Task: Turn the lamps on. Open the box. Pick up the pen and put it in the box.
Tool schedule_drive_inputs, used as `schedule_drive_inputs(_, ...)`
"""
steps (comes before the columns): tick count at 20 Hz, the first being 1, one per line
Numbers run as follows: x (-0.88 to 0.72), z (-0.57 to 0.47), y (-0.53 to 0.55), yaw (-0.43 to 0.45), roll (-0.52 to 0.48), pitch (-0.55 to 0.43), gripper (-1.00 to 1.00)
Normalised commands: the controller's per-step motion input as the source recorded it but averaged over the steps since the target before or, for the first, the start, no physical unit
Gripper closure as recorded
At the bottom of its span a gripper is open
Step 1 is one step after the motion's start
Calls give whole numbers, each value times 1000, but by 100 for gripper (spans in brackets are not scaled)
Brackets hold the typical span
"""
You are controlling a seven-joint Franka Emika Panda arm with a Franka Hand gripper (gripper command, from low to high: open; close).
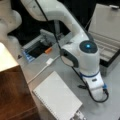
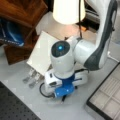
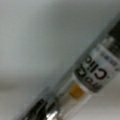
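Pale grey table (image 1: 110, 100), arm bent low, pen filling the wrist view.

From a front view's left: a brown wooden block (image 1: 13, 92) and a white notebook (image 1: 57, 97) sit clear of the work; the arm's wrist presses down towards the table, its gripper (image 2: 63, 98) hidden under the blue flange, so I cannot tell how far the jaws stand apart or whether they hold anything. The pen (image 3: 82, 82) lies diagonally right under the wrist camera, very close. At the right the box (image 1: 107, 32) stands open, lid raised, grey compartments showing; the lamp (image 2: 68, 11) glows. Judged from this, the pick-up is in hand: it wants the jaws square across the barrel, near its middle, and closing gently so it cannot roll.
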Motion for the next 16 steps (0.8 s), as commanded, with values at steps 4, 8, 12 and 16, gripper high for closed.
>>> schedule_drive_inputs(4, 290, -28, -44, -65, 54, 41, 100)
schedule_drive_inputs(8, 237, -16, -44, -54, 40, 59, 100)
schedule_drive_inputs(12, 155, -3, -2, -36, 33, 77, 100)
schedule_drive_inputs(16, 103, 10, 31, -13, 41, 107, 100)
